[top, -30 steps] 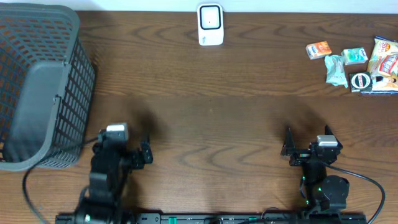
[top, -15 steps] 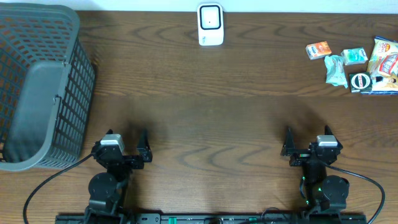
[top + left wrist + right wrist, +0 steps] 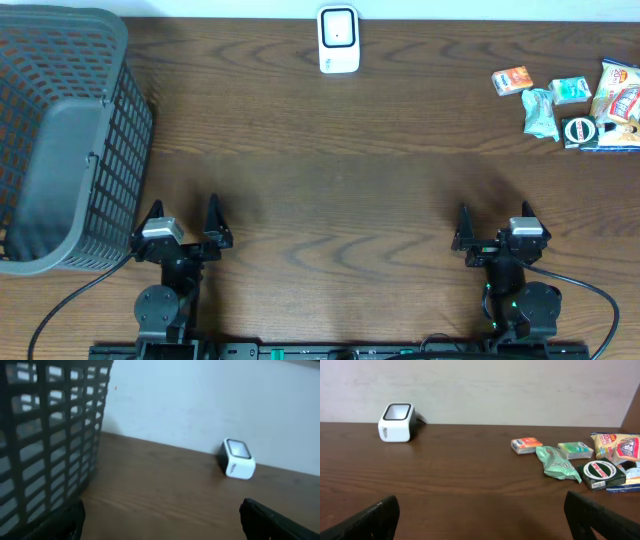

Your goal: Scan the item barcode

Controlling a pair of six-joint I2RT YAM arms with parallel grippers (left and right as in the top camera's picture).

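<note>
The desk (image 3: 330,190) is dark brown with wavy wood grain. The basket (image 3: 125,150) is grey, its sides an open lattice. The barcode scanner (image 3: 338,40) is white with a dark window. The items are an orange packet (image 3: 512,80), a mint-green pouch (image 3: 540,113), a pale green packet (image 3: 570,90), a black box (image 3: 580,131) with a white-ringed label, and a yellow-and-red snack bag (image 3: 617,92).

A dark brown wooden table (image 3: 340,190) with a wavy grain spans the overhead view, evenly lit and carrying a soft sheen. Along its far edge stands a plain white wall (image 3: 520,385), matte and faintly mottled.
</note>
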